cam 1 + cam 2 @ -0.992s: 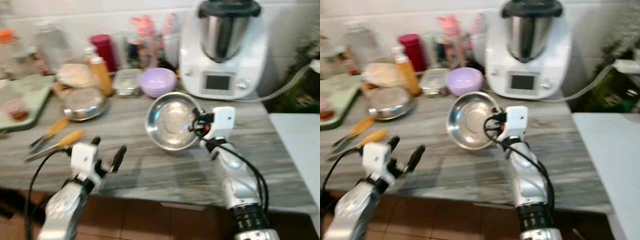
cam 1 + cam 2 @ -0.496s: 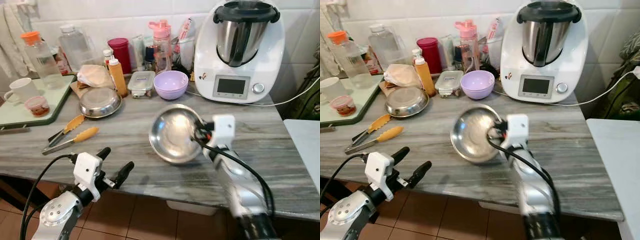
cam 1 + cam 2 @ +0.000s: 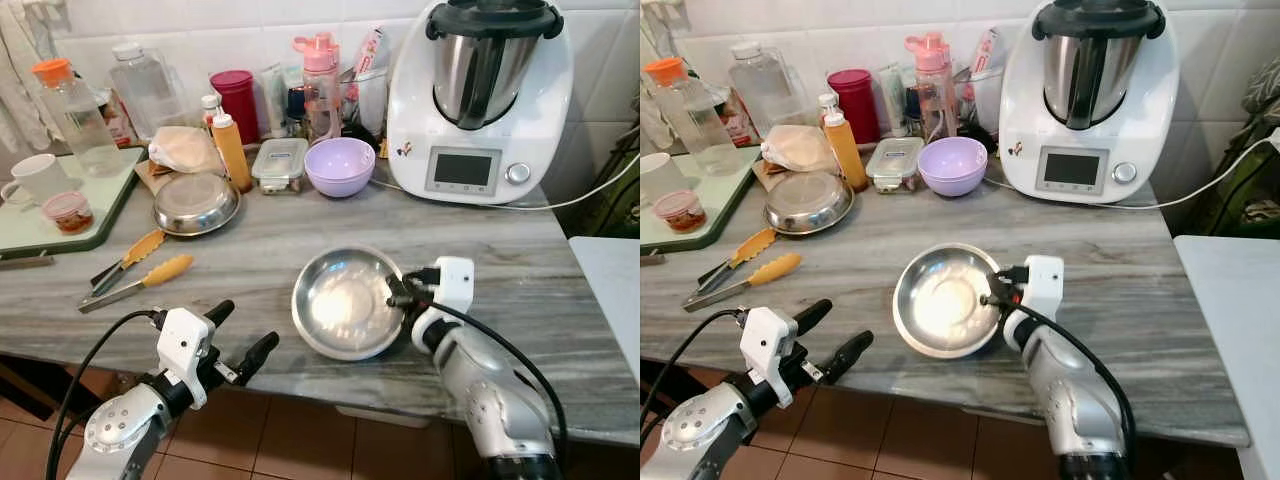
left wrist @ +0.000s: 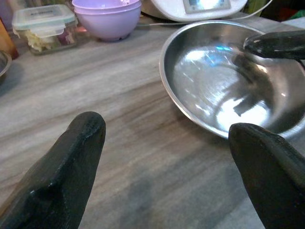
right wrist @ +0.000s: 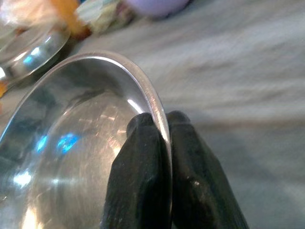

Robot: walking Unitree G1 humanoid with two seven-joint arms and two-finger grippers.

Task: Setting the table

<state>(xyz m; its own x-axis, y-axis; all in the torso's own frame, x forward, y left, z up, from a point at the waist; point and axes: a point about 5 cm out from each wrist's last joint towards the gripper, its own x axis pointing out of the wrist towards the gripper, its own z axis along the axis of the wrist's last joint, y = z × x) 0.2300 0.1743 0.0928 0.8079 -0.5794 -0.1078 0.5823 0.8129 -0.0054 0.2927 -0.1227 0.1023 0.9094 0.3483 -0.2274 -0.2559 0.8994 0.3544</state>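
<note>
A shiny steel bowl (image 3: pixel 340 305) sits low near the front edge of the grey marble counter (image 3: pixel 270 235). My right gripper (image 3: pixel 396 293) is shut on the steel bowl's right rim; the right wrist view shows its two black fingers (image 5: pixel 143 176) pinching the rim (image 5: pixel 151 102) between them. My left gripper (image 3: pixel 240 335) hangs open over the counter's front edge, left of the bowl and apart from it. Seen from the left wrist, the bowl (image 4: pixel 224 81) lies just ahead of the spread fingertips (image 4: pixel 71 157).
A second steel dish (image 3: pixel 197 203), yellow tongs (image 3: pixel 140 275), a lilac bowl (image 3: pixel 340 165), a food box (image 3: pixel 281 163), bottles (image 3: pixel 230 150) and a white kitchen machine (image 3: pixel 485 100) stand further back. A green tray (image 3: pixel 95 210) with a cup (image 3: pixel 35 178) is at the left.
The right gripper has brought the steel bowl down from a tilted, raised pose to lie nearly flat by the counter's front edge. The left gripper has stayed open.
</note>
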